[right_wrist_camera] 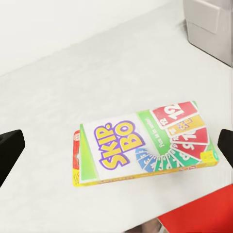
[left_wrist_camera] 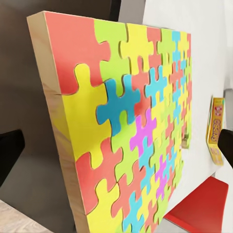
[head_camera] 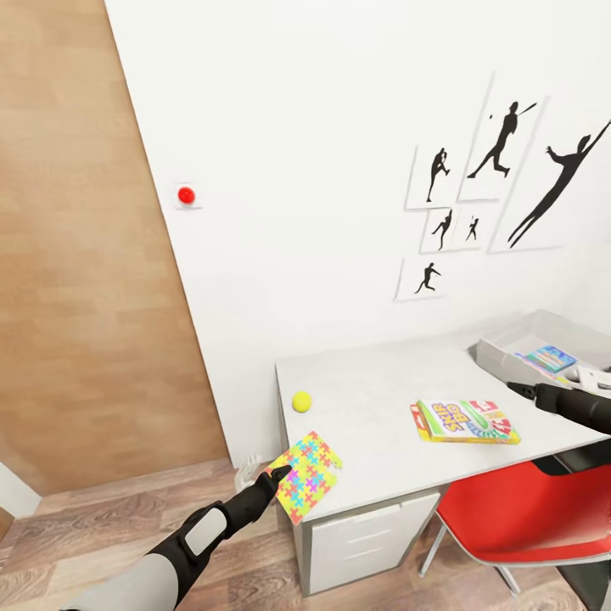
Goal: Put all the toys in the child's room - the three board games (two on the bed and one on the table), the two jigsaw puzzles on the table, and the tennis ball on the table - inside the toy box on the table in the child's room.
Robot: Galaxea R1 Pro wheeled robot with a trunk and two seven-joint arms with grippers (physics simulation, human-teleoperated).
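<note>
With the left end effector (head_camera: 278,472) spread wide at the jigsaw puzzle (head_camera: 307,475) overhanging the table's (head_camera: 373,399) front-left corner, it should pinch the protruding edge squarely before lifting.

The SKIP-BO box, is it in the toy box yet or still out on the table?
Out. The SKIP-BO box lies flat on the table, apart from the toy box, under the open right hand.

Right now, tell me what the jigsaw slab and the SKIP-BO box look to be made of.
Jigsaw slab: looks like wood; its edge shows pale grain, and its face is matte-painted interlocking pieces.
SKIP-BO box: probably printed cardboard, thin and flat, with crisp coloured graphics and a slight sheen.
Being simulator renders, both are judged by look alone.
</note>
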